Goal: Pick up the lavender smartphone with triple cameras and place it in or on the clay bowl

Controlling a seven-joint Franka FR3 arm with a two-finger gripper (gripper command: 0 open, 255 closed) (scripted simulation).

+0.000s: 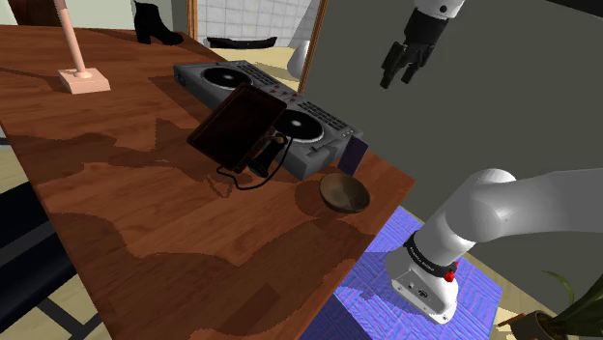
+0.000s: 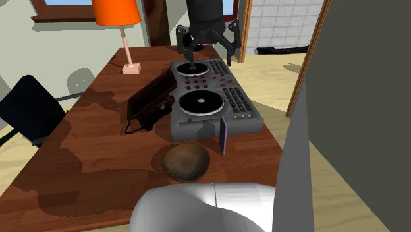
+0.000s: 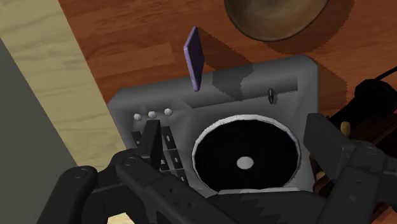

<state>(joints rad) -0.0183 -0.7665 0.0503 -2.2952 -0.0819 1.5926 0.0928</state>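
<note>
Gripper point(image 1: 398, 70): it is held high over the DJ controller point(image 1: 275, 111), well apart from the task's things. The two fingers are spread wide and nothing is held between them. In the wrist view one round platter of the controller is seen below them.

Lavender smartphone point(image 3: 195, 57): it is stood on its thin edge on the worktop point(image 1: 145, 232), just beside the end wall of the DJ controller. It seems to be leaned on that wall, but real contact cannot be confirmed. The triple cameras cannot be made out.

Clay bowl point(image 1: 345, 193): a brown shallow bowl is set upright on the worktop, near the smartphone and on the side away from the controller. Nothing is seen inside it.

Other things: a dark tablet point(image 1: 237, 124) is propped against the long side of the controller, with a black cable point(image 1: 253, 174) beside it.

Done so far: nothing is judged to be done. The smartphone is not grasped and the bowl is empty.

Left to do: the whole task is judged to remain. The gripper must be brought down to the smartphone, the phone must be clasped and lifted, and then it must be carried the short way to the bowl and released.

Point of care: the phone is thin and upright, so it could probably be tipped over if it is touched on one side only.
</note>
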